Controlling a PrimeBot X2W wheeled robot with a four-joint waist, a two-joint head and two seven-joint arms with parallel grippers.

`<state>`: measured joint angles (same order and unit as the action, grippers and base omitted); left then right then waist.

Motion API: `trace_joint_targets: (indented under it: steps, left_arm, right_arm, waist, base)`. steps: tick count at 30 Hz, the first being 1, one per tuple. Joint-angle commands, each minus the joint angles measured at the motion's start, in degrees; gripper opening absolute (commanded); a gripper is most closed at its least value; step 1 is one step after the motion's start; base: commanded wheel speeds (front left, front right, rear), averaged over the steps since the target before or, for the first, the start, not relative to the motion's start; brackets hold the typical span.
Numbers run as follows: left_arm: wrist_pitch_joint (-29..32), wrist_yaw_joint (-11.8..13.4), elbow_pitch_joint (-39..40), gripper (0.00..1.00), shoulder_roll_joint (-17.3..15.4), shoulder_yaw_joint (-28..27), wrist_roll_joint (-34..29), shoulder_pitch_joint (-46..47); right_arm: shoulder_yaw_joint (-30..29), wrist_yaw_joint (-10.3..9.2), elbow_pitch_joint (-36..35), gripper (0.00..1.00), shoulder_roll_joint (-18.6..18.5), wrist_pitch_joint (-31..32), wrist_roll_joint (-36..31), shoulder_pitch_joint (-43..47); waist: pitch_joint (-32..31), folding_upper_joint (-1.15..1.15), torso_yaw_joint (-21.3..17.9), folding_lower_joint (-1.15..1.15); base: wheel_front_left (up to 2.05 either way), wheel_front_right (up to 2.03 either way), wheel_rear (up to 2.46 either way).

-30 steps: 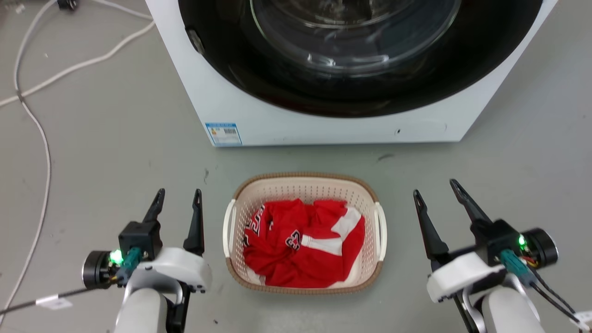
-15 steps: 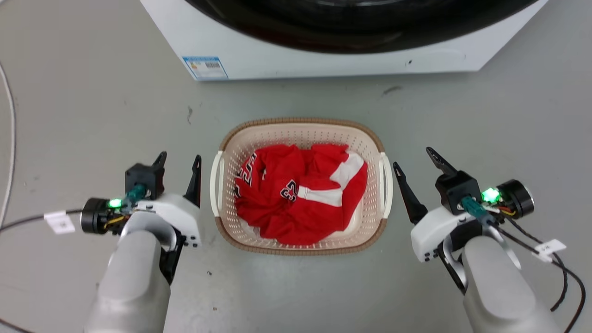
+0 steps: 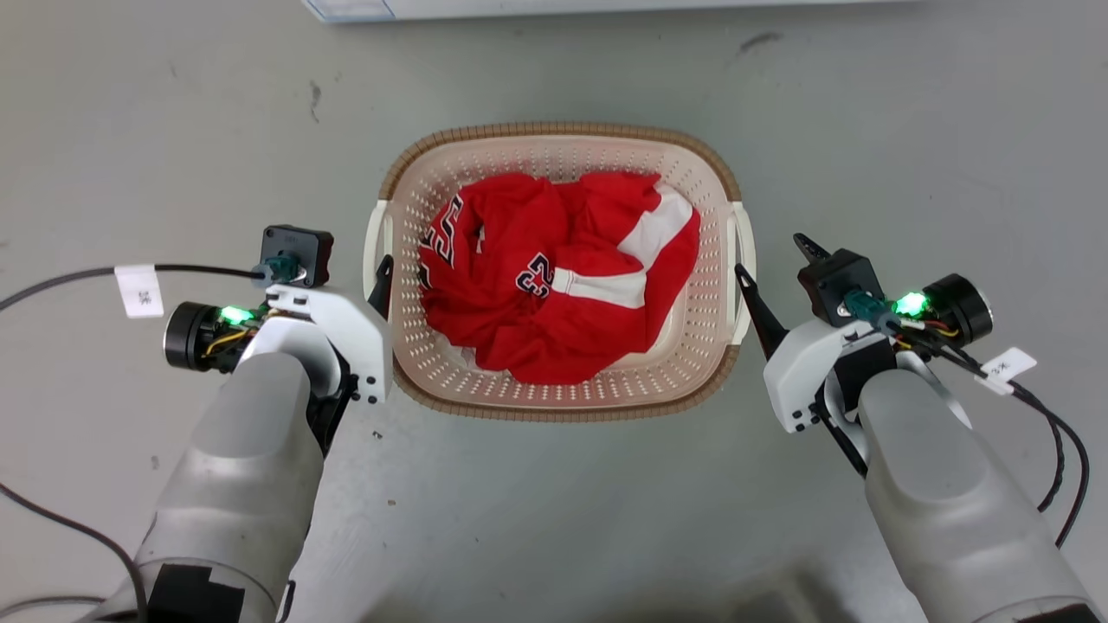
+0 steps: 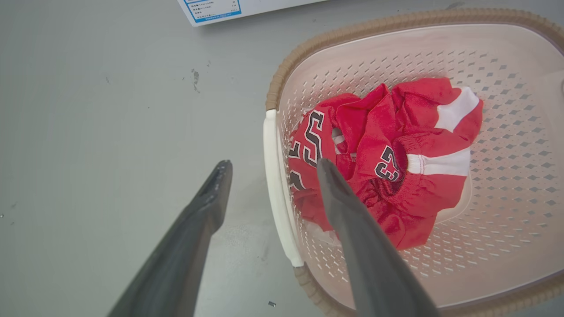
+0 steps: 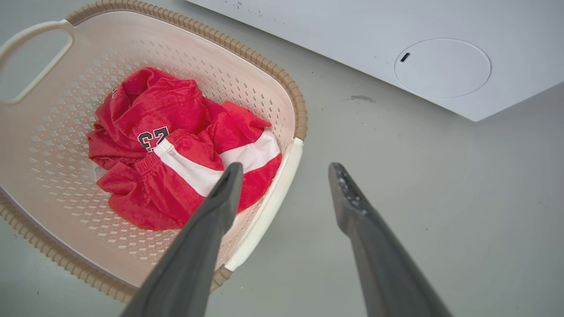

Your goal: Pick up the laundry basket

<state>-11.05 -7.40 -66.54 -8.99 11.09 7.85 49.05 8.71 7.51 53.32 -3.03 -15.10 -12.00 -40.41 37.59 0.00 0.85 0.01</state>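
The laundry basket (image 3: 558, 130) is seen flat on the grey floor (image 3: 173, 130), set between the two arms, with the white washing machine (image 5: 396, 44) just beyond it. A crumpled red jersey (image 3: 554, 277) with white stripes and dark numerals is carried inside.

The left gripper (image 4: 272, 164) is spread wide. In the left wrist view the white left handle (image 4: 275, 198) is framed between its fingers, one lined up over the floor, the other over the basket's inside.

The right gripper (image 5: 285, 166) is spread likewise, and the white right handle (image 5: 269, 202) is caught between its fingers in the right wrist view.

From the head view, an inner fingertip of each gripper is found just beside its handle. Whether any finger touches the plastic cannot be told. Nothing is pinched on either side.
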Motion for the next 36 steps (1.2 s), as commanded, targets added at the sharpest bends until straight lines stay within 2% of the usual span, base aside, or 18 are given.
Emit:
trace_joint_targets:
  steps: [1, 9, 26, 27, 28, 29, 36]
  left_arm:
    - [0.59, -0.05, -0.86, 1.0, -0.13, 1.2, 1.19, 1.5]
    - [2.63, -0.06, -3.35, 1.0, -0.75, 6.77, 6.29, 4.78]
    - [4.27, -0.07, -4.86, 1.0, -1.15, 15.82, 12.75, 8.87]
    - [4.19, -0.07, -4.92, 0.38, -1.29, 16.36, 12.83, 9.08]
    - [4.03, -0.07, -4.97, 0.0, -1.23, 16.7, 13.24, 9.18]
    - [4.14, -0.07, -5.04, 0.0, -0.97, 17.1, 13.56, 9.16]
    - [4.83, -0.06, -5.21, 0.0, -0.91, 20.1, 15.99, 8.86]
  right_arm:
    - [0.26, -0.04, 1.49, 1.0, -0.06, -0.11, 0.17, -1.72]
    - [1.11, -0.04, 8.7, 1.0, 0.12, -0.1, 0.36, -6.86]
    - [2.35, -0.04, 17.17, 1.0, 0.15, 0.0, 1.48, -13.5]
    - [2.39, -0.04, 17.57, 0.71, 0.15, 0.26, 1.56, -13.66]
    - [2.47, -0.04, 17.82, 0.25, 0.15, 0.2, 1.79, -13.87]
    - [2.58, -0.05, 18.1, 0.0, 0.16, 0.2, 2.1, -14.01]
    - [4.48, -0.01, 19.28, 0.0, -0.03, 0.49, 3.87, -13.97]
  waist:
    - [1.89, 0.0, -0.16, -0.01]
    - [6.04, 0.0, -0.2, -0.01]
    - [11.19, 0.0, 0.83, -0.01]
    - [11.29, 0.0, 0.9, -0.01]
    - [11.38, 0.0, 0.95, -0.01]
    - [11.44, 0.0, 1.02, -0.01]
    - [10.69, 0.0, 1.17, -0.01]
  base:
    - [0.0, 0.0, 0.0]
    - [0.0, 0.0, 0.0]
    - [0.0, 0.0, 0.0]
    - [0.0, 0.0, 0.0]
    - [0.0, 0.0, 0.0]
    - [0.0, 0.0, 0.0]
    - [0.0, 0.0, 0.0]
